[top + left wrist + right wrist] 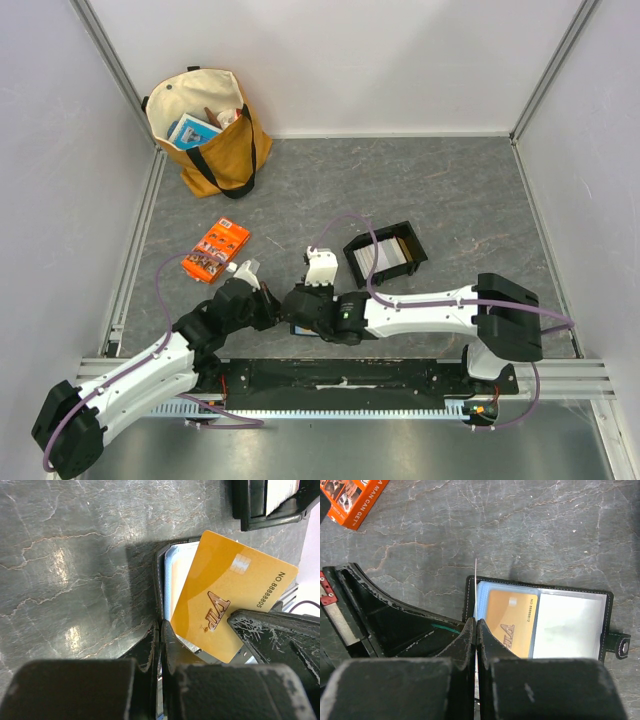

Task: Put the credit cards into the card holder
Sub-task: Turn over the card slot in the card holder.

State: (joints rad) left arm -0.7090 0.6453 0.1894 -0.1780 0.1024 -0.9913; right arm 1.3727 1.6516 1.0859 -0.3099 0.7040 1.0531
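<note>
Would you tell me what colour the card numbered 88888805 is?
Golden orange card, best seen from the left wrist.

The left end effector point(258, 296) and right end effector point(299, 308) meet low on the worktop point(450, 190). A packet point(216, 250) lies behind the left one. A tray point(353, 262) of cards point(386, 255) lies behind the right one.

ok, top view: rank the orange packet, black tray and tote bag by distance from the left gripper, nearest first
From the left gripper:
1. Orange packet, just beyond it, slightly left.
2. Black tray, off to the right, past the right arm's wrist.
3. Tote bag, far-left back corner.
</note>
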